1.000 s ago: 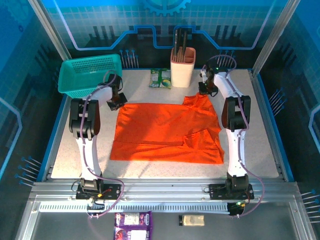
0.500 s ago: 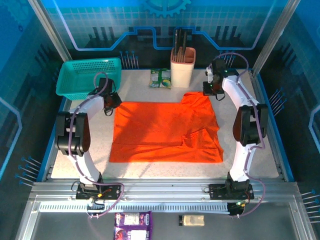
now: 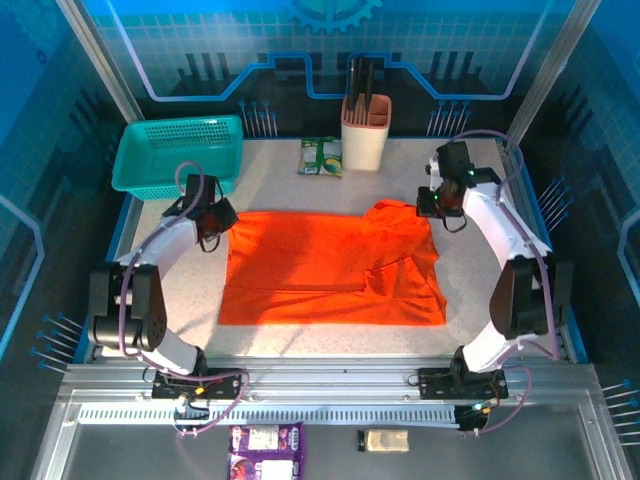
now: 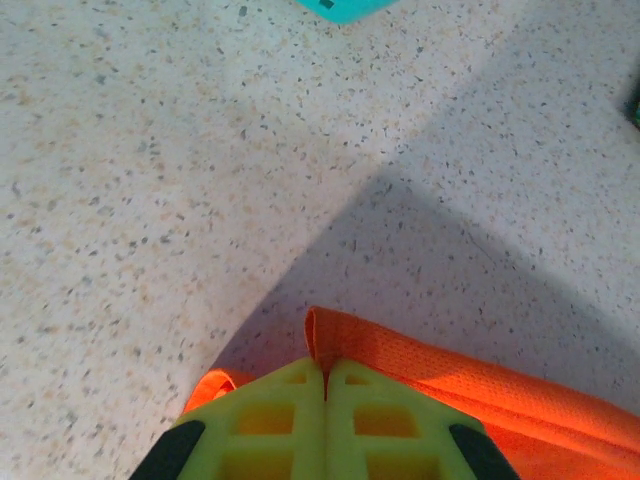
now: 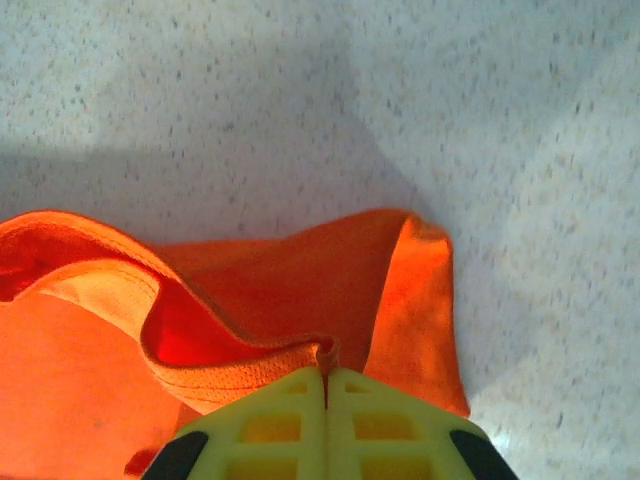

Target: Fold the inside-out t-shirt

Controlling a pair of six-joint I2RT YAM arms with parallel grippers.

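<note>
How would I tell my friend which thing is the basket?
Start at the speckled table and go to its far left corner, past the orange t-shirt. The basket sits there: teal, with mesh walls, unlike the pale holder and green packet to its right.

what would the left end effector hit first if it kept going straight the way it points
Past the t-shirt hem it is shut on, the left end effector would probably meet bare table first; the teal basket corner lies farther along, though depth is unclear.
</note>
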